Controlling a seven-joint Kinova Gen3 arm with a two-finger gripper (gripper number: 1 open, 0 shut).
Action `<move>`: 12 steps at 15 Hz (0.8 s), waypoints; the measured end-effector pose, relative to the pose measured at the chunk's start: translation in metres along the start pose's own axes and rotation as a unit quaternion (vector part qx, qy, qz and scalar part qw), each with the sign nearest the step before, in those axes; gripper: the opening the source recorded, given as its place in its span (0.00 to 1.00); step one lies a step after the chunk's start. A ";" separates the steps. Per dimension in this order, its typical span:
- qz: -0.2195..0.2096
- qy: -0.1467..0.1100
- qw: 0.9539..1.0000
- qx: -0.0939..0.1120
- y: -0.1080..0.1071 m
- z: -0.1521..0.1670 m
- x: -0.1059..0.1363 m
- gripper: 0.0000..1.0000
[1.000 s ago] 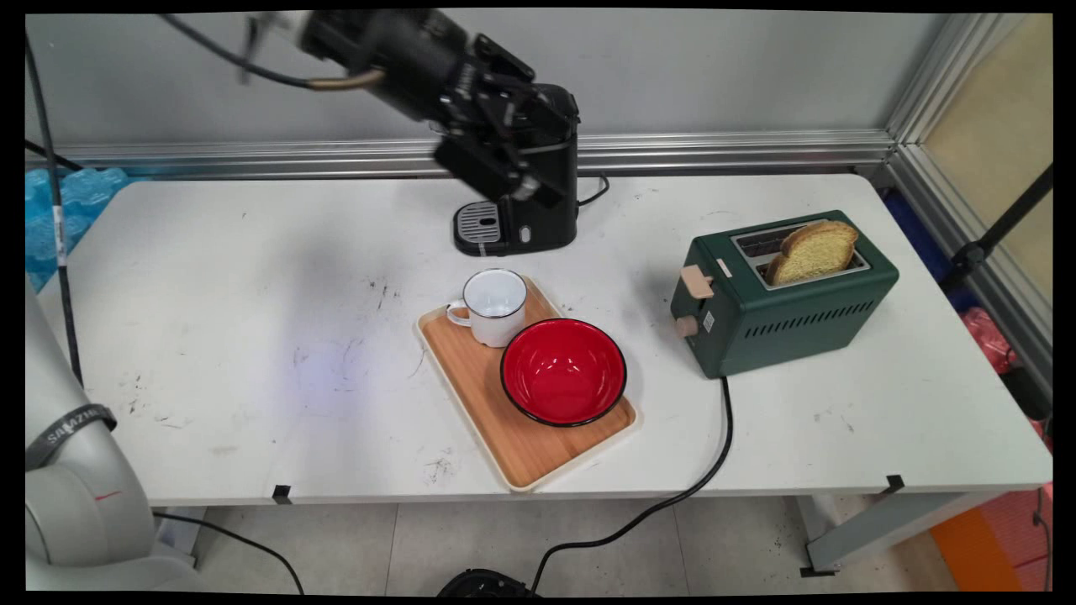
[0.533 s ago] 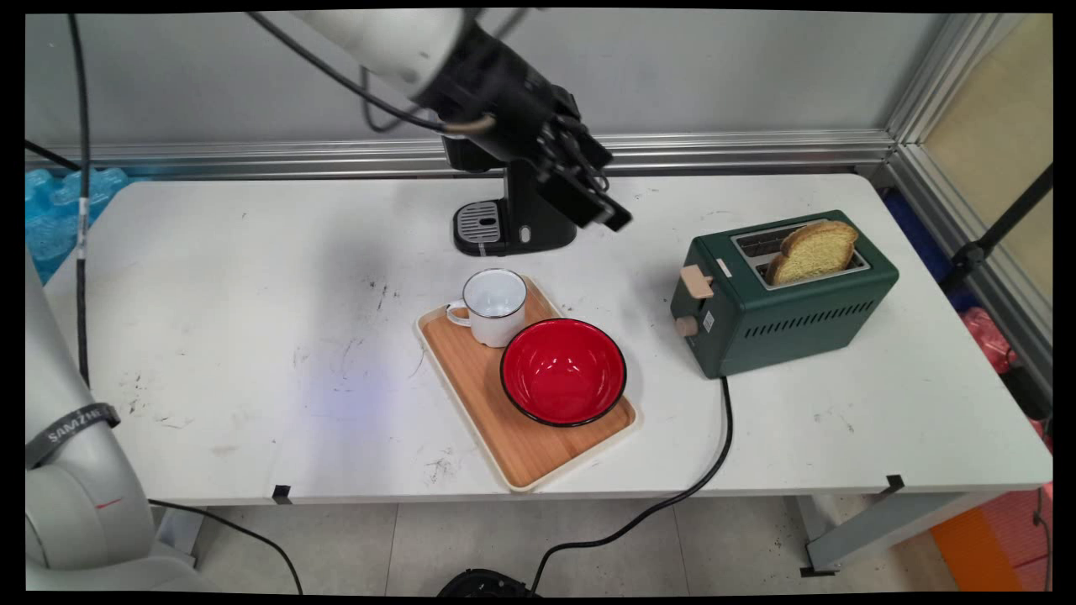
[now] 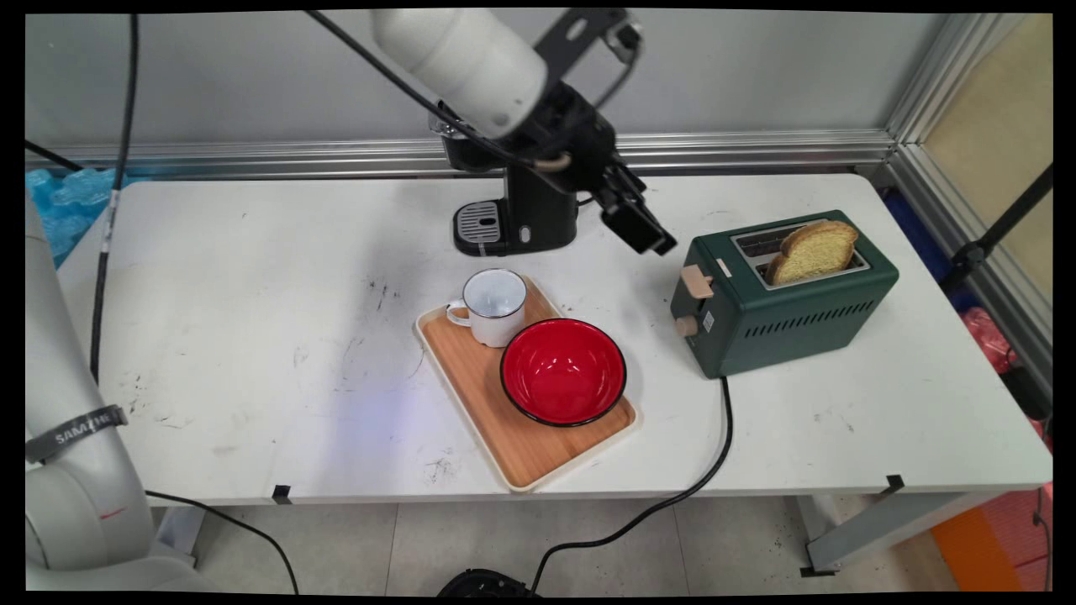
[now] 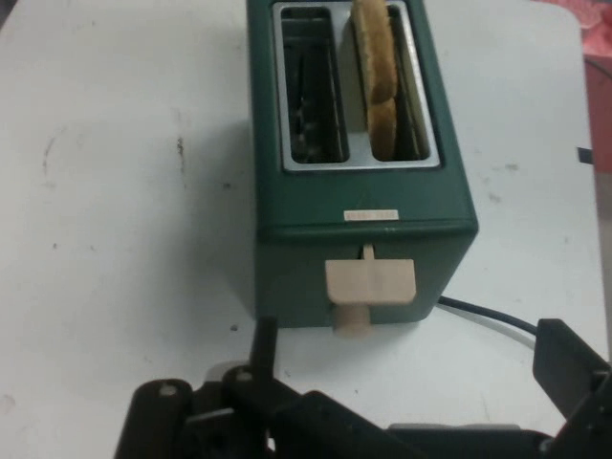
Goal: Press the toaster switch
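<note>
While its fingers are standing wide apart and empty, the end effector [image 3: 640, 228] is hovering just beside the toaster's [image 3: 786, 294] lever [image 4: 370, 283].

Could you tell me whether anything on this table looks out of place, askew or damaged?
Nothing is spilled or broken. The bread slice leans at a slant in one slot of the green toaster, and the other slot is empty. The white table has dark scuff marks. The wooden tray sits at an angle to the table's edge.

White tubular robot arm [image 3: 458, 55], smooth rounded links. Black wrist behind black two-finger gripper [image 3: 643, 231]. Black cables [image 3: 113, 202] hang alongside. Black linkage [image 4: 287, 416] below fingers.
</note>
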State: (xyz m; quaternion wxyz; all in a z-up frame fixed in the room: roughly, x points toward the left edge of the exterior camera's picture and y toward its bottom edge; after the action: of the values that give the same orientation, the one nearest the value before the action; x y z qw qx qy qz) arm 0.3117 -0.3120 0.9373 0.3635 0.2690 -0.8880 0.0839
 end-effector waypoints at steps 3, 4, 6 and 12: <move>-0.010 -0.009 1.000 0.007 0.005 0.024 0.008 1.00; -0.011 -0.012 1.000 0.009 0.006 0.031 0.010 0.00; -0.013 -0.018 1.000 0.013 0.008 0.045 0.014 0.00; -0.016 -0.035 0.999 0.022 0.012 0.071 0.019 0.00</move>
State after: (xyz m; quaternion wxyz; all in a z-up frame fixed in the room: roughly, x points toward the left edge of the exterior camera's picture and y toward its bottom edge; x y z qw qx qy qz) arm 0.2510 -0.3340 0.8998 0.3278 0.2941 -0.8935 0.0876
